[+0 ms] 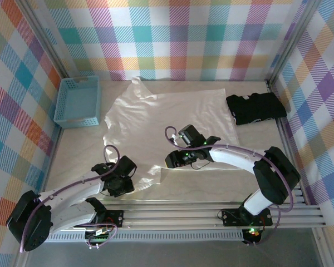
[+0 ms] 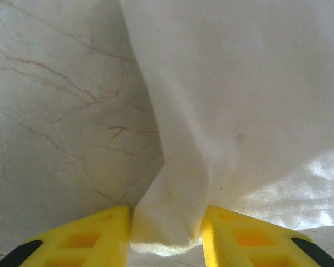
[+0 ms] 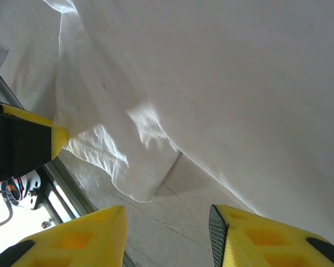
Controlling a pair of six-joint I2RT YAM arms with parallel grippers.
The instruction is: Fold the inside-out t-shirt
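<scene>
The inside-out t-shirt (image 1: 172, 117) lies spread out, white and wrinkly, across the middle of the table. My left gripper (image 1: 125, 177) is at its near left corner. In the left wrist view the yellow fingers (image 2: 106, 233) are closing from both sides on a bunched fold of the t-shirt (image 2: 172, 211). My right gripper (image 1: 171, 160) hovers at the shirt's near edge. Its jaws (image 3: 167, 222) stand open over bare table, with the t-shirt's hem (image 3: 139, 178) just ahead of them.
A blue basket (image 1: 78, 101) stands at the far left. A black folded garment (image 1: 256, 108) lies at the far right. Metal rails (image 1: 211, 214) run along the near edge. Checked walls close in the table on three sides.
</scene>
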